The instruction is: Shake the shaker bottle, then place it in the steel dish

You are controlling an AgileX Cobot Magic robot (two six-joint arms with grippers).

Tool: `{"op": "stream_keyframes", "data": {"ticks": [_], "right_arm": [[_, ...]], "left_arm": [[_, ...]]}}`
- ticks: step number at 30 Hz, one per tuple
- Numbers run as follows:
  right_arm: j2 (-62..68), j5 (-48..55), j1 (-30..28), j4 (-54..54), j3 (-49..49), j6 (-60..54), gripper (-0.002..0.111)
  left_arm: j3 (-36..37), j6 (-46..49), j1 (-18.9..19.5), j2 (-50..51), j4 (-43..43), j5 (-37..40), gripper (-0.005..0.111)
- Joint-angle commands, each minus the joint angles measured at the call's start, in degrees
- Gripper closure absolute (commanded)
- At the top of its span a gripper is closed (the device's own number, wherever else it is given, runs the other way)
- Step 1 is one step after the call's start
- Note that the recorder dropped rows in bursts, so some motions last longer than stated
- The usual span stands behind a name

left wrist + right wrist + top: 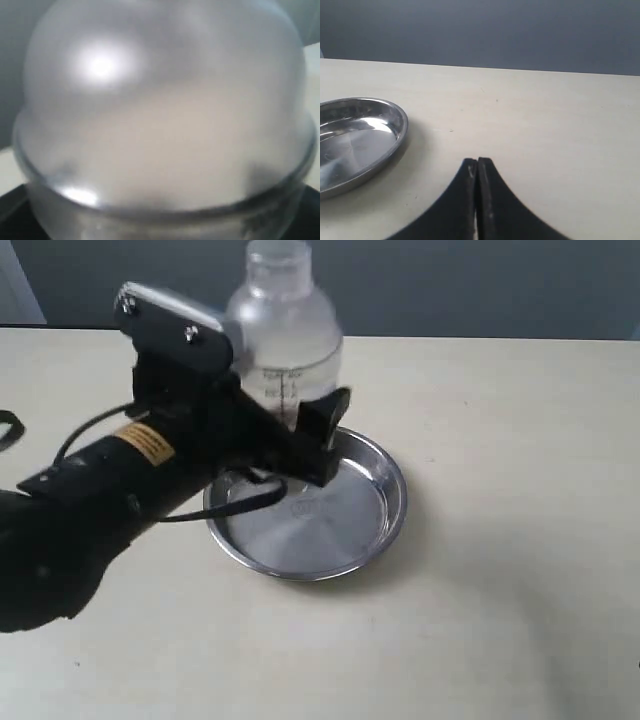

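The frosted shaker bottle (285,330) is upright, held off the table over the far rim of the steel dish (330,530). My left gripper (290,425) is shut on its body near the black scale, and its black arm hides the bottle's lower part. No granules show. In the left wrist view the bottle's domed top (165,115) fills the picture, blurred, with dark fingers (11,215) at the corners. My right gripper (477,162) is shut and empty, low over the bare table beside the steel dish (355,140). It does not show in the exterior view.
The beige table (500,440) stretches to the right and front of the dish. A grey wall (480,285) stands behind the table's far edge. A black cable loop (8,428) lies at the left edge.
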Motion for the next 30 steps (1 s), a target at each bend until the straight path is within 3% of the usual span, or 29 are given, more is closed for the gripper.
{"op": "stream_keyframes", "data": {"ticks": [1,7,11,18,20,22,23,25,30], "right_arm": [[-0.22,-0.75,0.01,-0.26,0.07,-0.02,0.109],[-0.22,-0.75,0.01,-0.26,0.07,-0.02,0.109],[-0.22,-0.75,0.01,-0.26,0.07,-0.02,0.109],[-0.22,-0.75,0.01,-0.26,0.07,-0.02,0.109],[-0.22,-0.75,0.01,-0.26,0.07,-0.02,0.109],[-0.22,-0.75,0.01,-0.26,0.07,-0.02,0.109],[-0.22,-0.75,0.01,-0.26,0.07,-0.02,0.109],[-0.22,-0.75,0.01,-0.26,0.07,-0.02,0.109],[-0.22,-0.75,0.01,-0.26,0.07,-0.02,0.109]], "left_arm": [[-5.23,-0.64,-2.49,-9.34,8.81,-8.31,0.107],[-0.97,1.82,0.19,-2.43,-3.22,1.06,0.107],[1.42,-5.85,-0.34,3.29,0.59,-1.21,0.107],[-1.23,-10.24,-1.37,-2.67,20.49,-23.39,0.107],[-3.38,-8.96,-1.37,-5.53,17.84,-16.65,0.107],[-3.16,-4.48,0.5,-4.3,8.58,-2.1,0.107],[-1.3,-3.01,1.64,-1.38,4.51,0.79,0.107],[2.79,-7.86,2.28,4.64,2.09,-4.82,0.107],[3.06,-15.74,0.95,3.79,17.21,-23.37,0.107]]}}
